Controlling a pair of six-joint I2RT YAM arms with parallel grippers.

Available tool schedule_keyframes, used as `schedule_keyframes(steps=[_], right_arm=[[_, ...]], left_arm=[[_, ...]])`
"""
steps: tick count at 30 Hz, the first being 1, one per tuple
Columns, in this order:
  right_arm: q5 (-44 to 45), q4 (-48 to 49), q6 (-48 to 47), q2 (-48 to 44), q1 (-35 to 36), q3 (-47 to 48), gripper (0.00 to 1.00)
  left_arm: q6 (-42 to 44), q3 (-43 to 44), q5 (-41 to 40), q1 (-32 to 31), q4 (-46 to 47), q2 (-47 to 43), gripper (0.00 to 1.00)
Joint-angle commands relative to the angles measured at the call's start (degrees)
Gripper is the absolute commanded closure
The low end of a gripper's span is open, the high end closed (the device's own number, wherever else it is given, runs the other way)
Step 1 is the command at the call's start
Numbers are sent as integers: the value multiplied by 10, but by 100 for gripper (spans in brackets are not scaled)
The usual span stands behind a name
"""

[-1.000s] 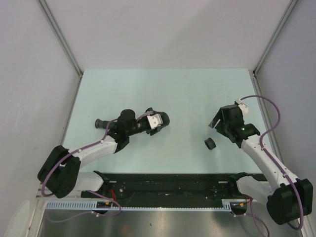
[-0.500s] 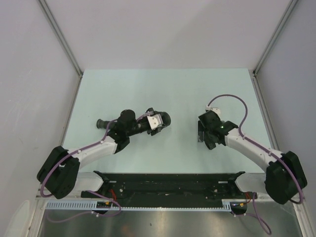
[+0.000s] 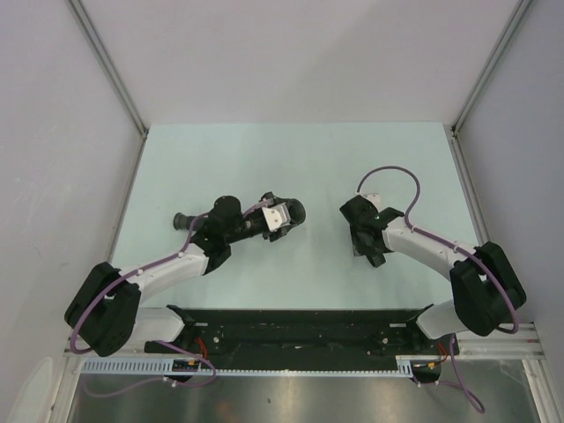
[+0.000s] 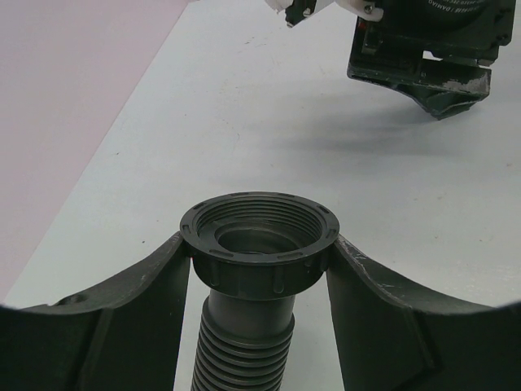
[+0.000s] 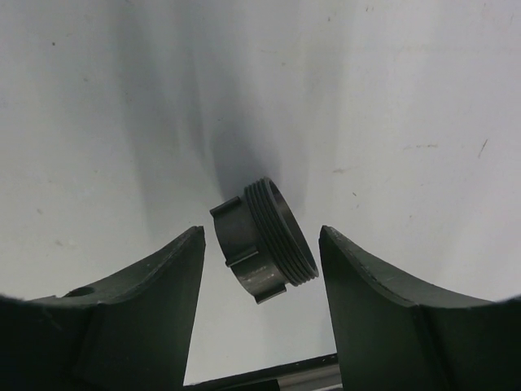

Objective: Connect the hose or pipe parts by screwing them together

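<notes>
Left wrist — black tube [image 4: 256, 273], ribbed body, threaded collar

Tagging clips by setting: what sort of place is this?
Probably a lab robot cell, not a home or workshop: bare pale tabletop, plain white walls with metal corner posts, left arm and right arm bolted at the near edge.

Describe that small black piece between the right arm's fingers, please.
Start at the pale green table, then the right arm's fingers above it. Between them, touching neither, lies a short black ring; unlike the left arm's ribbed hose, it carries outside threads.
</notes>
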Motion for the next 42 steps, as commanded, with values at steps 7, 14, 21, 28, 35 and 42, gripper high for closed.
schedule_keyframes(steps=[7,14,21,28,35,42], right_arm=[[33,-33,21,23,1,30,62],[-105,106,2,-43,2,15,82],[-408,398,57,-28,-34,-84,82],[-509,543,104,10,-99,-168,77],[-501,534,105,10,-120,-182,57],[-420,414,56,-74,-130,-159,29]], left_arm=[[-4,8,-3,-4,36,-22,100],[24,0,-48,-2,36,-39,100],[53,-40,33,10,35,-85,100],[0,-29,93,10,36,-63,100],[-9,-28,82,10,41,-50,100],[33,-37,32,10,32,-73,100]])
